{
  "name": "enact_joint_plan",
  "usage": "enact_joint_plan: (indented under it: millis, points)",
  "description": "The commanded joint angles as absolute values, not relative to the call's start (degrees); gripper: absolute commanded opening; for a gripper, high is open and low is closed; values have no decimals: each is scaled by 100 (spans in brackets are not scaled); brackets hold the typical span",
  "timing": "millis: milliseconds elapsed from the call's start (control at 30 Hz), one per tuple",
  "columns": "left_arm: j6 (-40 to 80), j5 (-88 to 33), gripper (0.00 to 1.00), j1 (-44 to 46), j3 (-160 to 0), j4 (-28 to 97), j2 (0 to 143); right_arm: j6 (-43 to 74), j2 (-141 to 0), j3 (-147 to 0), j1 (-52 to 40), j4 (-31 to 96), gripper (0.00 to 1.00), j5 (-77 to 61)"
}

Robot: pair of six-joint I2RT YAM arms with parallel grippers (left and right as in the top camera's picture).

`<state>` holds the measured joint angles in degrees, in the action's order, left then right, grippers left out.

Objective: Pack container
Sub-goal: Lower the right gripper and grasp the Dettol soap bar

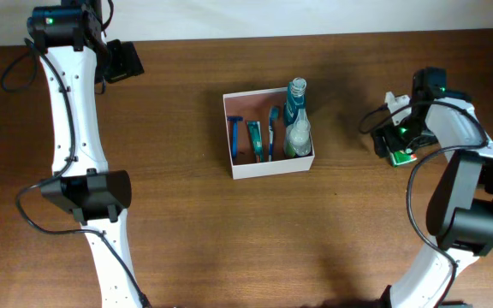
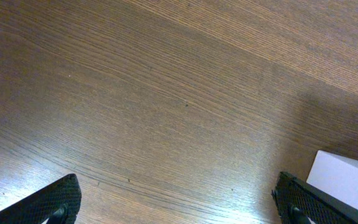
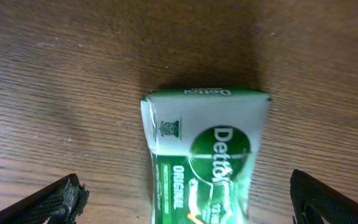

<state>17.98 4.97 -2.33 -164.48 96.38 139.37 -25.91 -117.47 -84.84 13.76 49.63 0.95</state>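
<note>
- Here's the square, shallow white cardboard container [image 1: 272, 166] with the reddish-brown inside, sitting mid-table on the brown wooden table [image 1: 187, 214], lidless and upright.
- It's partly loaded: a clear bottle [image 1: 297, 120] with a teal label lies along its right wall, and 3 slim blue and teal toiletry pieces [image 1: 254, 139] lie side by side to its left, too small to name for sure.
- Over to the right gripper [image 3: 185, 194]: fingers spread wide, nothing between them, hanging directly above a small glossy green packet [image 3: 207, 155] that lies flat on the wood, well apart from the container.
- The left gripper [image 2: 176, 200] hovers over bare wood at the far-left corner, fingers fully spread too, holding nothing; a white corner of the container just peeks into its wrist view.
- Handling call on the container: thin card, likely light, so a bump on a wall could slide or tip it. Best left alone, or steadied by an outer wall, never squeezed hard.
- The green packet looks firm inside with a slick, crinkly wrapper, probably a soap bar. I'd pinch across its 2 long edges at mid-length, low down, so it can't squirt out.
- Free floor in the container looks scarce, so the drop may have to go on top of the slim pieces.
</note>
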Motion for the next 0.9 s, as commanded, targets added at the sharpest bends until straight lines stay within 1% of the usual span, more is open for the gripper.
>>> enact_joint_plan:
  millis: [0, 367, 433, 467, 500, 533, 733, 867]
  points:
    - [1769, 543, 100, -252, -16527, 9629, 13876, -2661, -12040, -8447, 1345, 4958, 99, 67]
    - [1769, 543, 99, -252, -16527, 9629, 13876, -2679, -12136, -8447, 1345, 4816, 100, 67]
    - [1769, 543, 99, -252, -16527, 9629, 13876, -2679, -12136, -8449, 1345, 4814, 93, 69]
    - [1769, 543, 99, -252, -16527, 9629, 13876, -2676, -12136, -8449, 1345, 4814, 87, 69]
    - [1769, 543, 99, -252, -16527, 9631, 13876, -2676, -12136, -8449, 1345, 4814, 72, 69]
    - [1769, 543, 99, -252, -16527, 9629, 13876, -2676, -12136, -8449, 1345, 4814, 67, 69]
    - [1769, 543, 99, -252, -16527, 9629, 13876, -2663, -12136, -8493, 1345, 4816, 52, 67]
    - [1769, 543, 99, -252, -16527, 9629, 13876, -2359, -12134, -8753, 1345, 4882, 42, 64]
